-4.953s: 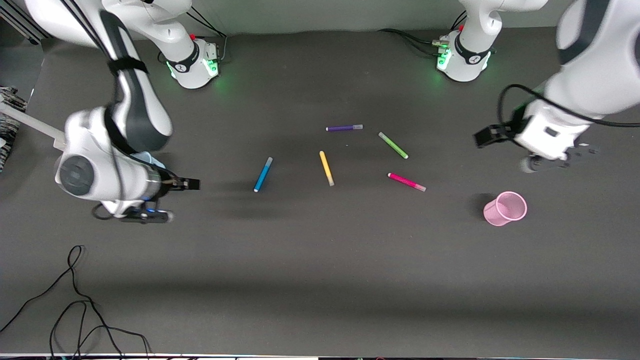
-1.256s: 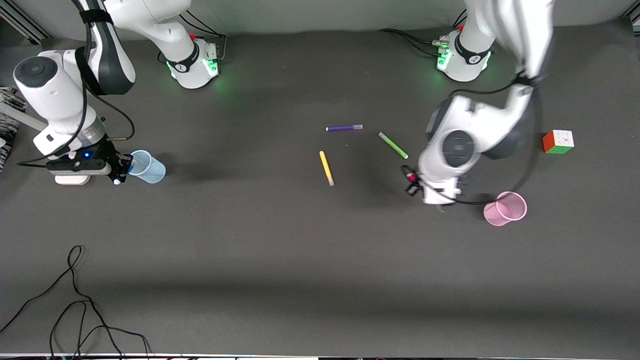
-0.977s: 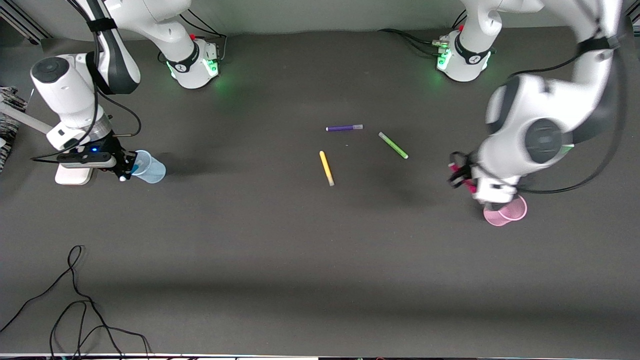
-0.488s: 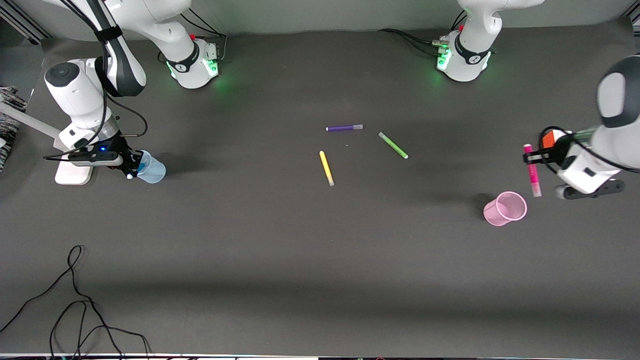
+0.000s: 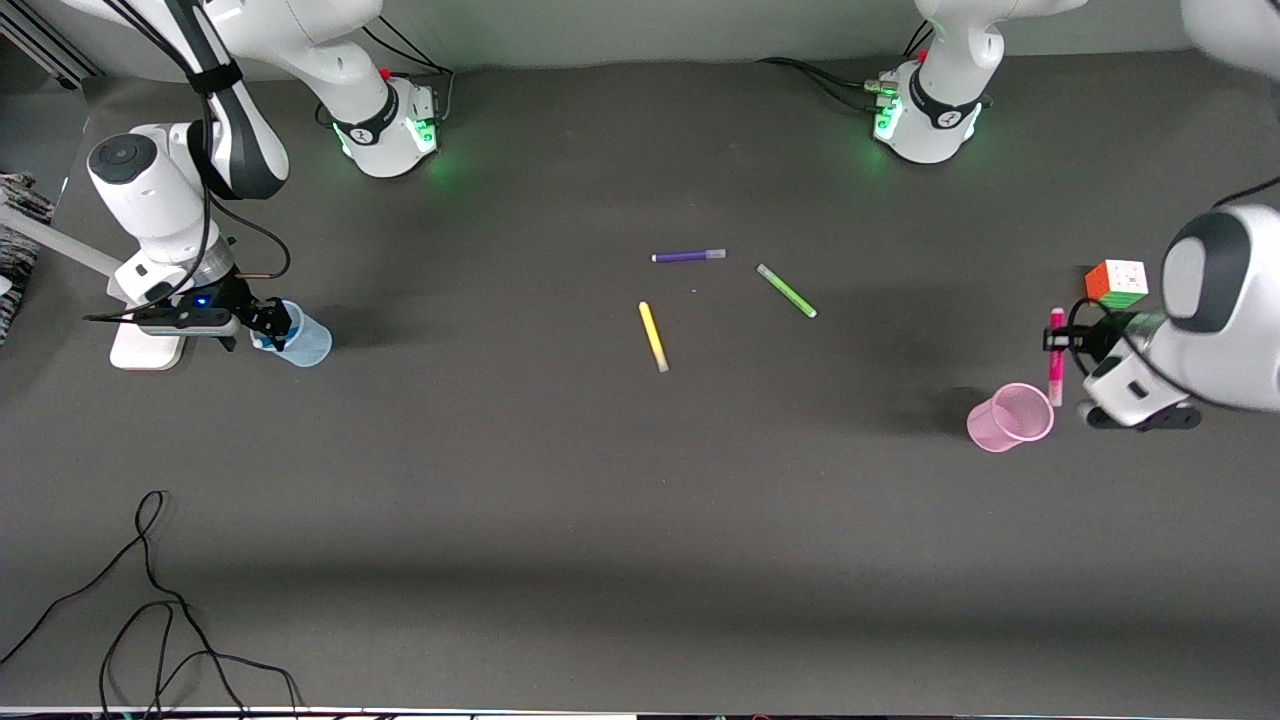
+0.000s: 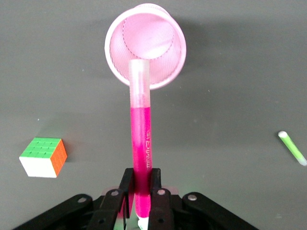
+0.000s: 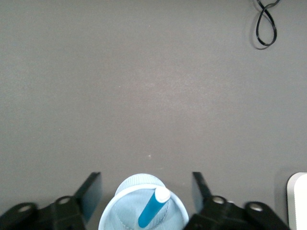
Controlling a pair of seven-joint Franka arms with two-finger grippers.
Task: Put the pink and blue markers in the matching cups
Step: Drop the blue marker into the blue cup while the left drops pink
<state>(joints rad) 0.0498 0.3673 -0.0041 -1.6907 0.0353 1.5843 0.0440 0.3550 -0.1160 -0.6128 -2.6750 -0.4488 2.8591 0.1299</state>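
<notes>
1. The left gripper (image 6: pixel 142 184) pinches the pink marker (image 6: pixel 142 143) near its tip end, both fingers (image 6: pixel 125 184) pressed against the barrel. The marker hangs in the air with its pale cap pointing toward the mouth of the pink cup (image 6: pixel 145 45).
2. In the front view the left gripper (image 5: pixel 1062 338) is up over the table at the left arm's end, just beside the pink cup (image 5: pixel 1010 418), and the pink marker (image 5: pixel 1055 345) hangs nearly upright, its cap just beside the cup's rim.
3. The right gripper (image 7: pixel 146 191) is spread wide, its fingers (image 7: pixel 91 191) apart on either side of the blue cup (image 7: pixel 129 213) and touching nothing that can be seen. The blue marker (image 7: pixel 154 208) stands in that cup, its pale end up.
4. In the front view the right gripper (image 5: pixel 268 320) sits over the blue cup (image 5: pixel 305 340) at the right arm's end of the table; the blue marker shows there only as a small blue patch behind the fingers.
5. The left wrist view shows a colour cube (image 6: pixel 44 157) near the pink cup and the green marker (image 6: pixel 291 147).
6. The front view adds the purple marker (image 5: pixel 688 256), the yellow marker (image 5: pixel 653 336) and the green marker (image 5: pixel 786 291) lying apart at mid-table, the colour cube (image 5: pixel 1116 283) farther from the camera than the pink cup, and a black cable (image 5: pixel 150 600) near the table's front edge.
</notes>
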